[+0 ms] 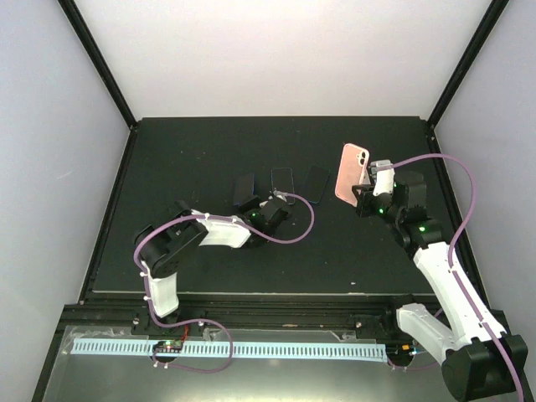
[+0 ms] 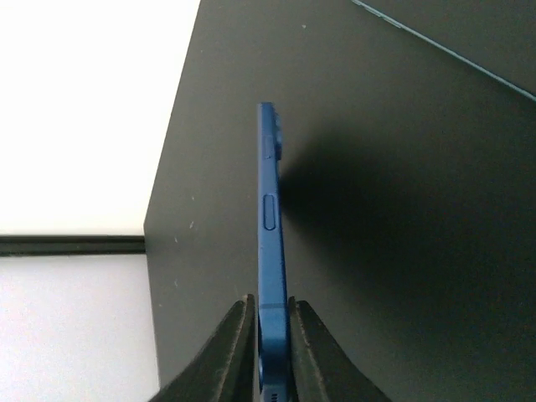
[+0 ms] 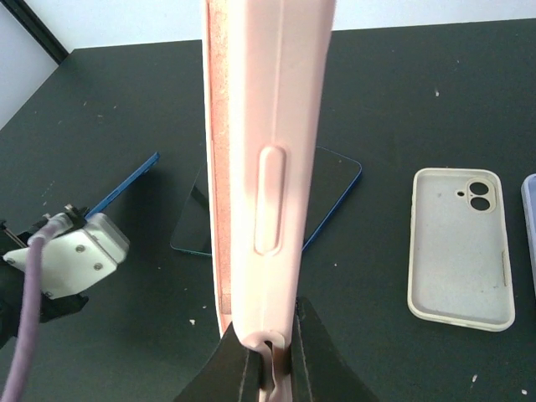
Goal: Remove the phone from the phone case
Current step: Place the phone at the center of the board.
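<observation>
Your left arm (image 1: 209,230) lay folded low over the worktop (image 1: 184,268), elbow bent back toward the lower left of the overhead view and the wrist reaching toward the middle. Your left tool (image 2: 270,306) was closed on the bottom end of a blue phone (image 2: 270,209), which stood on edge with its side buttons facing the wrist camera and showed no case around it. Your right arm (image 1: 444,276) rose from the lower right corner of the overhead view and stretched up and left, its wrist held above the right part of the worktop. Your right tool (image 3: 272,331) was clamped on the lower end of the pink phone case (image 3: 268,126), held upright and clear of the surface, its camera cutout at the top in the overhead view. From the right wrist view you saw its narrow side with the moulded button cover and a strip of its open inside; no phone showed in it. Behind it a second blue phone (image 3: 335,193) lay flat, and a cream case (image 3: 461,251) lay flat toward the right of that frame, apart from it.
</observation>
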You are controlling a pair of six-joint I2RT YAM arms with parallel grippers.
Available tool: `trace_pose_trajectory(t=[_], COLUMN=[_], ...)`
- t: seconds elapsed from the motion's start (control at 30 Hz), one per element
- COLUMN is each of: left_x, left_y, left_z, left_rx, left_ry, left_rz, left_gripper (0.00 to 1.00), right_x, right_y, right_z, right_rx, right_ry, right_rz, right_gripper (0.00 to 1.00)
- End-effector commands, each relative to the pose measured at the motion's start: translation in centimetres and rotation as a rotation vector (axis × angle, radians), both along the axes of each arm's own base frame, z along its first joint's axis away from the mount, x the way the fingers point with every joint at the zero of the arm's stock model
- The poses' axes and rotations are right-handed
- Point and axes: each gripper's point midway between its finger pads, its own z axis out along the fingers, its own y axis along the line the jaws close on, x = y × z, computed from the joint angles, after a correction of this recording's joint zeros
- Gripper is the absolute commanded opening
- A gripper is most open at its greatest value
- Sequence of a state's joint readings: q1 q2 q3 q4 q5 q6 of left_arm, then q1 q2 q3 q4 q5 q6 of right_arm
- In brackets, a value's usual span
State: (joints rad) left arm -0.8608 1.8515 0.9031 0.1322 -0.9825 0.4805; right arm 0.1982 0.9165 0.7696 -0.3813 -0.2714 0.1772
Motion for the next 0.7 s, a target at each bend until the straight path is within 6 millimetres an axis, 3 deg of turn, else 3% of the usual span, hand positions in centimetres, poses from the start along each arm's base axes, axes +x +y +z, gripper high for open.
trace_pose_trajectory(t=[0.0,0.2,0.4,0.67], left_x=[1.0,0.8,-0.2,-3.7], left_y=[-0.4,-0.5,-1.2,-2.5], left_z=[0.1,-1.6,-1.8,-0.7], left_rx=[0.028,0.021,-0.104,-0.349], left_ry=[0.004,0.068,0.155,0.343], left_rz=[0.008,0.018,0.023,0.0], left_gripper=[0.17,0.41,0.63,0.76], right_x=[0.5,0.7,0.9,1.5], right_y=[-0.2,-0.2,-0.4,-1.1], right_z=[0.2,-0.2,-0.4,-0.9], right_rx=[-0.001,-0.005,-0.014,-0.112], right_ry=[-0.027,-0.015,-0.016,0.025], right_rz=[-0.006,-0.008,-0.013,-0.013], right_gripper=[0.01,0.01,0.01,0.01])
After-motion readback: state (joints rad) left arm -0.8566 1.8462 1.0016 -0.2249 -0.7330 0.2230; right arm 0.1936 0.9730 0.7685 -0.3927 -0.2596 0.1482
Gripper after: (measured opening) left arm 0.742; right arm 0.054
